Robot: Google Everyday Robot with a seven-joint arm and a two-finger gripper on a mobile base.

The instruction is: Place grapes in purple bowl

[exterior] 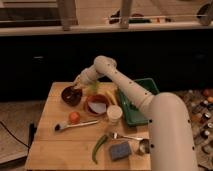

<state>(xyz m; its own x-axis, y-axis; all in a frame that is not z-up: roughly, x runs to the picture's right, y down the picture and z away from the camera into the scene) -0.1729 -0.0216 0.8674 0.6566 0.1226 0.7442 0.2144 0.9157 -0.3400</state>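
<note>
Insp. note, single arm, one claw.

Ref. landmark: purple bowl (68, 100), sitting on the wooden table (50, 150) twd its far-left corner.

Gripper (76, 88): at the bowl's far-right rim, above the edge. No contact w/ the rim. Arm reaches in from the bowl's right, sloping down. Claw state: partly open and opening; cannot tell what it holds.

Grapes: not made out anywhere. Whether in the claw or already down in the bowl's dark inside, cannot tell.

Key relation: bowl centre lies below and slightly near-left of the claw. Bowl is round, so no long axis to align with; only the drop point matters. Judgement: if grapes are in hand, a small shift twd bowl centre before release is wanted, since a drop at the rim could spill.

Neighbours: red bowl (97, 104) just right of the purple bowl, close enough to catch a stray drop. Orange fruit (74, 117) just nearside of it.
</note>
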